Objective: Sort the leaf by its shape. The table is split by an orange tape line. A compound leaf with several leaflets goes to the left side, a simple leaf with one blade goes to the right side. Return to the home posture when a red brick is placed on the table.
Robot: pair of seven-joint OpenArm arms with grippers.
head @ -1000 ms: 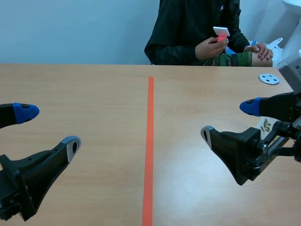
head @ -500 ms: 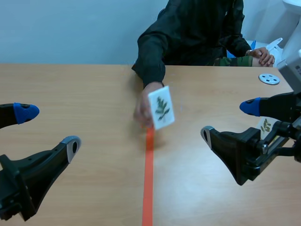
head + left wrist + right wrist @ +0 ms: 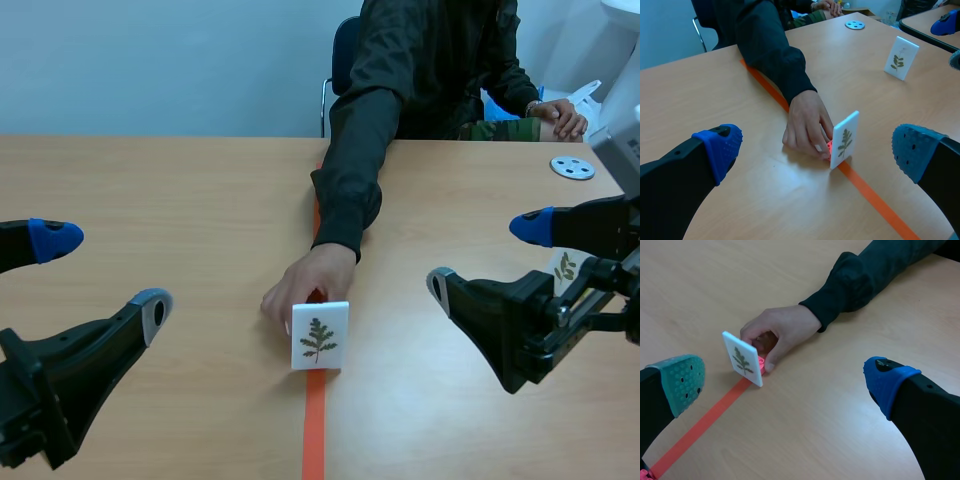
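Note:
A white card [image 3: 320, 336] showing a green leaf with several leaflets or lobes on one stem stands upright on the orange tape line [image 3: 314, 430]. A person's hand [image 3: 300, 288] holds it from behind. The card [image 3: 844, 139] has a red base [image 3: 830, 146] in the left wrist view. My left gripper [image 3: 103, 272] is open at the near left, well short of the card. My right gripper [image 3: 485, 256] is open at the right, also apart from it. In the right wrist view the card [image 3: 742, 359] and hand [image 3: 777, 330] lie ahead of the open fingers.
A second white leaf card [image 3: 565, 268] stands on the right side behind my right gripper, also seen as a card [image 3: 900, 57] in the left wrist view. A grey disc [image 3: 572, 167] lies at the far right. The person's sleeve [image 3: 355, 170] stretches along the tape line.
The person has leaned forward and brought the leaf card from in front of the chest down onto the tape line. Neither gripper has moved.

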